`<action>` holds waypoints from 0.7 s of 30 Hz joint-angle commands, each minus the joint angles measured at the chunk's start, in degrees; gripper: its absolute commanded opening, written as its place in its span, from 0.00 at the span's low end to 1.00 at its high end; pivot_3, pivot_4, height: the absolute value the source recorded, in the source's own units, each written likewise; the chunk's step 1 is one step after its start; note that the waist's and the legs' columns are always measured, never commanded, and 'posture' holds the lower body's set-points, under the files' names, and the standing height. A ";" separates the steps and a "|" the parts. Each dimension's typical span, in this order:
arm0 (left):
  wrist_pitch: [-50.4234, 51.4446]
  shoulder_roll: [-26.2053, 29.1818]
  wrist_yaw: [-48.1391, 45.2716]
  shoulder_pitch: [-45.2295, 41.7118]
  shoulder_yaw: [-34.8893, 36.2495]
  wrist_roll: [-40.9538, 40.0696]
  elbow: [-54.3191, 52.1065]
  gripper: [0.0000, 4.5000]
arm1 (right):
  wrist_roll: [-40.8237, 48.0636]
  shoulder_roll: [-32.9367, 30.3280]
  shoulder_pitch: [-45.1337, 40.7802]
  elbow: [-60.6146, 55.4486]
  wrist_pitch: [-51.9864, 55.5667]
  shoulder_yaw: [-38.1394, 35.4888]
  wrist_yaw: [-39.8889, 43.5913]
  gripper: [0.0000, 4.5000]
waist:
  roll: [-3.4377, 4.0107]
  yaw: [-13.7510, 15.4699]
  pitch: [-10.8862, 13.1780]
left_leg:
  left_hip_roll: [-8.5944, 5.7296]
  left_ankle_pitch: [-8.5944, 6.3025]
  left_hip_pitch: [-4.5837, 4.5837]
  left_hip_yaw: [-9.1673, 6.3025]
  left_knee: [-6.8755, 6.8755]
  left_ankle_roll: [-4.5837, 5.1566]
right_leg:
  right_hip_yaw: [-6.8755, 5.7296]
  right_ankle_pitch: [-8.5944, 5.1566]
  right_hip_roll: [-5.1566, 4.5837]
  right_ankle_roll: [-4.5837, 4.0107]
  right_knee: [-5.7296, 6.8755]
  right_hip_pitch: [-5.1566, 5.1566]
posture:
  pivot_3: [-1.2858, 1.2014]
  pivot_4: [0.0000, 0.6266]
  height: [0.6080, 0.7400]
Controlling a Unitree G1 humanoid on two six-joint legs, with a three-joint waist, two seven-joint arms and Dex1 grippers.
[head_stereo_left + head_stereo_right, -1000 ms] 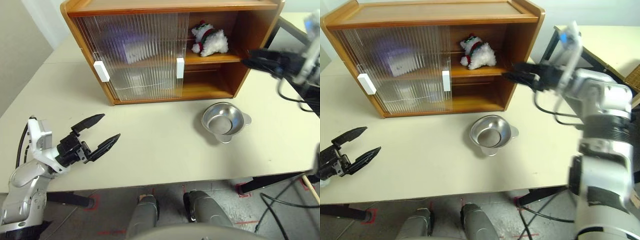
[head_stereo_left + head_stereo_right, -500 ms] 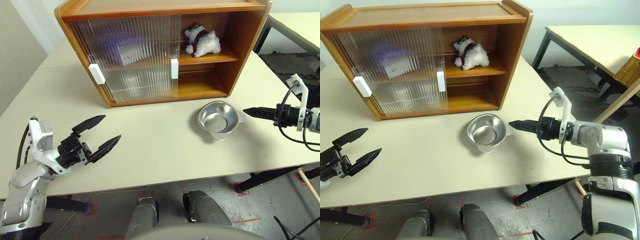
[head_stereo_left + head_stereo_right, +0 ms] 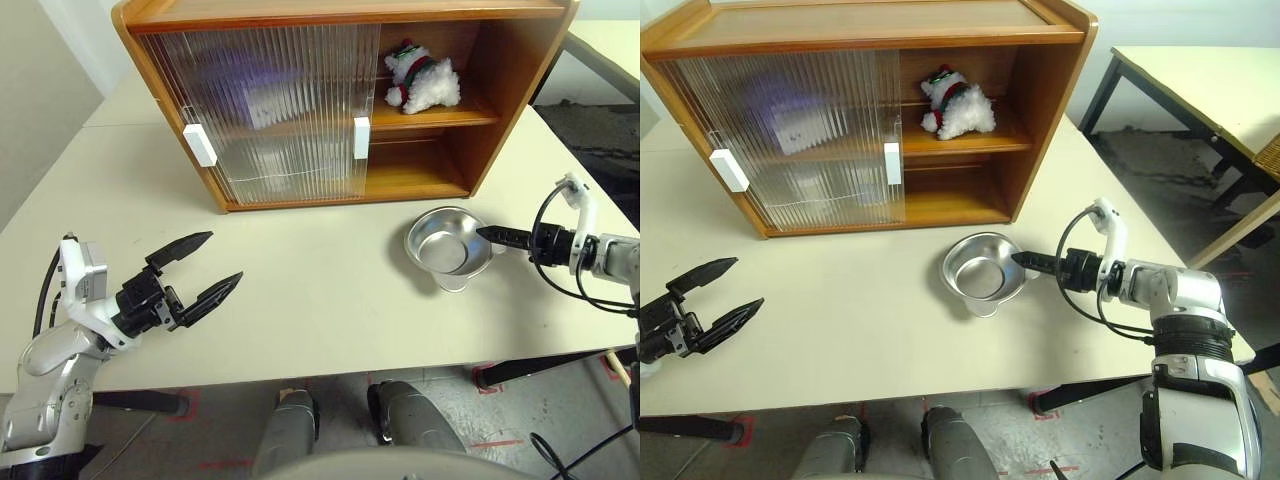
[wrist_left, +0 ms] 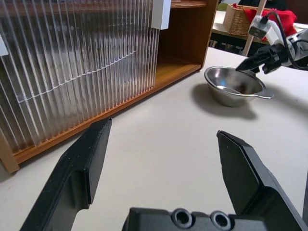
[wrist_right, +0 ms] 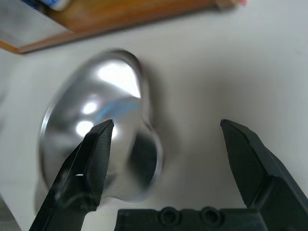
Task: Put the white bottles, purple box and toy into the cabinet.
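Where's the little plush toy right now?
The toy sits on the cabinet's upper shelf, in the open right half beside the sliding door.

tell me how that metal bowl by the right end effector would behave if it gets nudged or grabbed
The metal bowl looks thin, shiny and shallow, so it is probably light and would slide across the smooth table rather than tip. Its polished rim may be slippery for the right end effector, whose fingers stand open beside it. It looks rigid, unlikely to flex.
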 commanded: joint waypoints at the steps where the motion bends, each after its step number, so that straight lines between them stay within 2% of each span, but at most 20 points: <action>1: 0.48 0.85 -0.59 -0.26 -0.08 -0.18 -0.16 1.00 | 2.31 -1.02 0.99 -0.58 5.97 0.37 2.98 0.99 | -0.02 -0.01 -0.01 | 0.00 0.00 0.03 0.01 0.01 0.00 | 0.00 -0.19 0.00 0.32 0.00 0.02 | 0.46 0.16 1.00; 2: 0.49 0.91 -0.64 -0.35 -0.13 -0.16 -0.12 1.00 | 3.14 -1.16 1.03 -0.97 7.54 0.09 3.76 0.99 | -0.02 -0.03 -0.01 | 0.01 0.00 0.04 0.01 0.01 0.00 | -0.01 -0.19 0.00 0.34 0.00 0.03 | 0.46 0.16 1.00; 5: 0.59 1.06 -0.78 -0.68 -0.30 -0.12 0.02 1.00 | 4.78 -1.29 0.90 -1.70 10.28 -0.95 4.30 0.86 | -0.01 -0.08 -0.01 | 0.00 0.01 0.11 0.07 0.06 0.01 | -0.01 -0.14 0.01 0.37 0.01 0.08 | 0.45 0.16 1.00; 15: 0.86 1.09 -1.01 -1.02 -0.15 0.05 -0.01 1.00 | 7.38 -0.29 0.21 -2.57 11.39 -2.65 3.74 0.04 | 0.00 -0.20 -0.02 | 0.01 0.04 0.16 0.07 0.15 0.04 | 0.00 -0.05 0.01 0.34 0.02 0.15 | 0.46 0.16 1.00; 17: 0.91 1.00 -0.87 -0.81 0.00 0.02 -0.19 1.00 | 7.81 -0.02 0.35 -2.87 11.46 -2.58 3.61 0.01 | -0.03 -0.20 -0.03 | 0.00 0.04 0.17 0.07 0.16 0.04 | 0.00 -0.05 0.01 0.34 0.03 0.16 | 0.46 0.16 1.00; 21: 0.90 0.81 -0.55 -0.43 0.19 -0.05 -0.52 1.00 | 9.35 1.17 0.26 -3.35 12.03 -3.89 3.40 0.00 | -0.06 -0.16 -0.05 | 0.00 0.04 0.17 0.06 0.20 0.04 | 0.00 -0.05 0.01 0.34 0.02 0.19 | 0.46 0.16 1.00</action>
